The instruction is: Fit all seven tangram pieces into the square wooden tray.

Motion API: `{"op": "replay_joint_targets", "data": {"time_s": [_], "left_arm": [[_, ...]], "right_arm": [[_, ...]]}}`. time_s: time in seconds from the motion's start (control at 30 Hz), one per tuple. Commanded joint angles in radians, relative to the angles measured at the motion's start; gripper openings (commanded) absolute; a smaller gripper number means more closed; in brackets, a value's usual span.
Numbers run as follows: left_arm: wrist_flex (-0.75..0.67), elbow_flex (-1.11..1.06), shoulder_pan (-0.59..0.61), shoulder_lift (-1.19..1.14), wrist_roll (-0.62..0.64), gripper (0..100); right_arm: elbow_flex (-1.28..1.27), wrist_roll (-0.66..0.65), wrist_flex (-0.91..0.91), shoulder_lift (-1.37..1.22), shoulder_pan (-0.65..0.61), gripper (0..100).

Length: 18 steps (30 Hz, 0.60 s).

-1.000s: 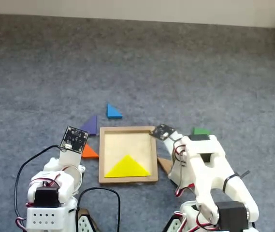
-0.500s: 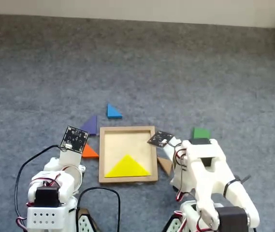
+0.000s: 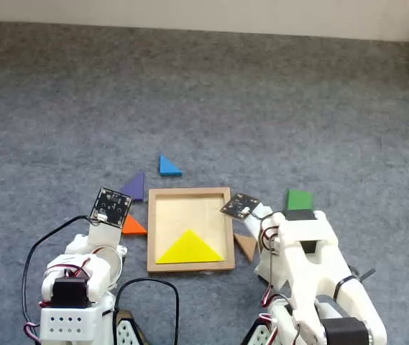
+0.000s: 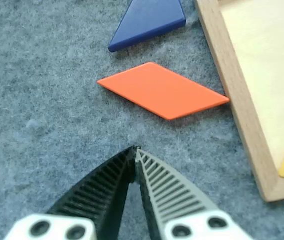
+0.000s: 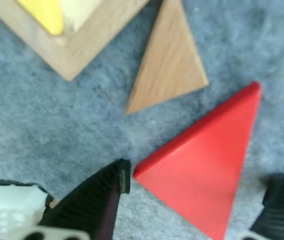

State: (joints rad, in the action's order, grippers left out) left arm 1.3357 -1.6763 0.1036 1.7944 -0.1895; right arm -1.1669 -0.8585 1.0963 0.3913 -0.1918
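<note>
Right gripper [image 5: 200,181]: jaws spread wide, straddling the flat red triangle [image 5: 206,160]. It lies on the grey carpet [image 5: 57,125], just beside the plain wooden triangle [image 5: 169,67], outside the square wooden tray [image 5: 77,50]. One red corner sits just beside a jaw tip. Left gripper [image 4: 134,150]: jaws pressed together, pointing at the orange parallelogram [image 4: 164,91]. Right arm is nearer.

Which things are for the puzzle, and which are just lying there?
For the puzzle:
wooden tray
yellow triangle, already in the tray
orange diamond
purple triangle
blue triangle
green square
wooden triangle
red triangle, inside the open right hand

Just lying about:
grey carpet
black cable
</note>
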Motion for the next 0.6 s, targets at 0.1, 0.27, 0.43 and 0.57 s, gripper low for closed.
{"op": "replay_joint_targets", "data": {"time_s": [0.1,0.27,0.43,0.57], "left_arm": [[0.005,-0.019,-0.016,0.019,0.008,1],[0.005,-0.019,-0.016,0.019,0.008,1],[0.005,-0.019,-0.016,0.019,0.008,1],[0.005,-0.019,-0.016,0.019,0.008,1]], "right_arm": [[-0.008,-0.003,-0.022,0.012,0.004,34.1],[0.056,-0.002,0.042,0.013,0.004,26.2],[0.147,-0.002,0.120,0.013,0.004,24.5],[0.208,-0.002,0.174,0.013,0.004,24.2]]}}
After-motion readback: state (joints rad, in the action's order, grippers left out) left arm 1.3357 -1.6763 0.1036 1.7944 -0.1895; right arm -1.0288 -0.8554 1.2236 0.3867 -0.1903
